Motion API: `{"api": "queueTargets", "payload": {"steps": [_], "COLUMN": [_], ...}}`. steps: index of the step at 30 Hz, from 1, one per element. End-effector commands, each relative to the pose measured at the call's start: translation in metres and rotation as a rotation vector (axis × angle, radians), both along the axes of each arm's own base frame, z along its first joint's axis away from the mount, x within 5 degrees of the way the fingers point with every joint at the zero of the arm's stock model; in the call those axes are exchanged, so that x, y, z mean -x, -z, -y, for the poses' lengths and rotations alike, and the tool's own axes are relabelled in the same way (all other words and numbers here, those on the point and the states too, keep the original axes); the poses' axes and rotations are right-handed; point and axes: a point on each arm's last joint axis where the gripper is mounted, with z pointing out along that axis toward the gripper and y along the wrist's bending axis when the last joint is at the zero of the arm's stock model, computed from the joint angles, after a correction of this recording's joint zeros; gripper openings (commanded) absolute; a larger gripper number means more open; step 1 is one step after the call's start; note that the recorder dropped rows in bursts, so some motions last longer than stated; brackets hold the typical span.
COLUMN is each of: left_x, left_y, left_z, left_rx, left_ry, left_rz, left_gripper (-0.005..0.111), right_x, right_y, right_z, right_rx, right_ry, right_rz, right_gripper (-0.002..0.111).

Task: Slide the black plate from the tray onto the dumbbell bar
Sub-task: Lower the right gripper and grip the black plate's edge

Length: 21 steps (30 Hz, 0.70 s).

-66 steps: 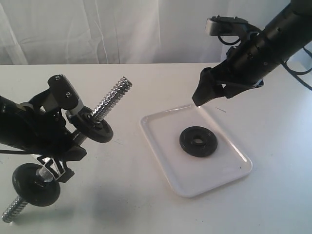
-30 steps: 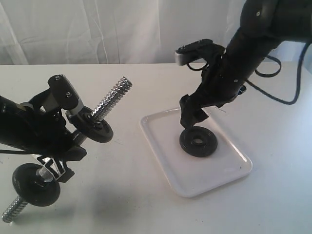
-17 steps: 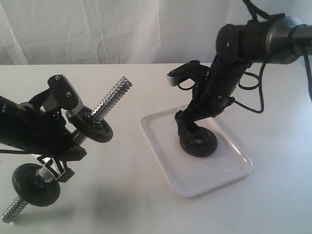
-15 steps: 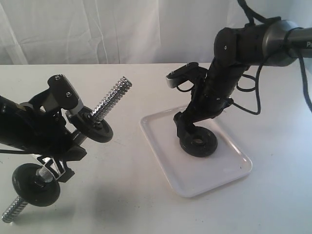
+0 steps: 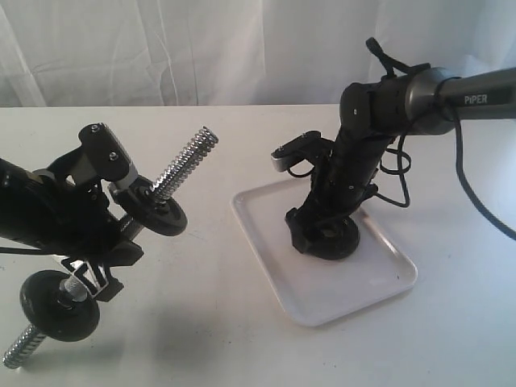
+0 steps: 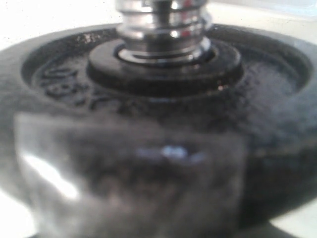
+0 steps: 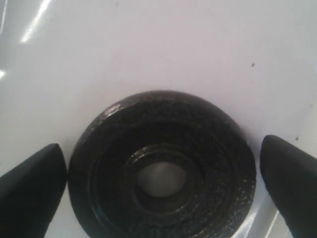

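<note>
The black plate (image 5: 337, 239) (image 7: 163, 168) lies flat on the white tray (image 5: 322, 297), its centre hole facing up. My right gripper (image 5: 316, 234) (image 7: 161, 186) is down on the tray and open. One of its fingers (image 7: 29, 191) stands on each side of the plate's rim, and I cannot tell whether they touch it. My left gripper (image 5: 109, 230) is shut on the dumbbell bar (image 5: 184, 165) and holds it tilted above the table, one threaded end pointing up toward the tray. The left wrist view is filled by a black disc (image 6: 163, 94) on the bar (image 6: 163, 22).
Two black discs sit on the bar, one (image 5: 157, 211) above my left gripper and one (image 5: 60, 305) below it. The bar's lower threaded end (image 5: 18, 348) is near the table's front left. The right arm's cables (image 5: 395, 173) hang behind the tray. White curtain behind.
My right arm has come down from above the tray's far edge onto the black plate, and its fingers now straddle it. The left arm and the bar have not moved.
</note>
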Motion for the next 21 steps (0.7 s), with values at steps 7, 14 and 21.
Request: {"api": "queueTargets", "payload": {"steps": [7, 14, 21], "left_x": [-0.0034, -0.0034, -0.0034], "left_y": [-0.028, -0.028, -0.028], "left_z": [0.0005, 0.0005, 0.0005], "left_rx": [0.116, 0.116, 0.116], "left_ry": [-0.083, -0.083, -0.083], "left_rz": [0.112, 0.112, 0.112], "left_gripper": [0.0, 0.0, 0.0], "right_x": [-0.004, -0.0049, -0.0027], "right_y": [0.0026, 0.0032, 0.0037], "right_z": [0.0011, 0.0082, 0.0093], "right_rx": [0.022, 0.093, 0.108], "right_ry": [-0.008, 0.037, 0.037], "right_rz": [0.023, 0.026, 0.003], "right_gripper": [0.105, 0.104, 0.104]}}
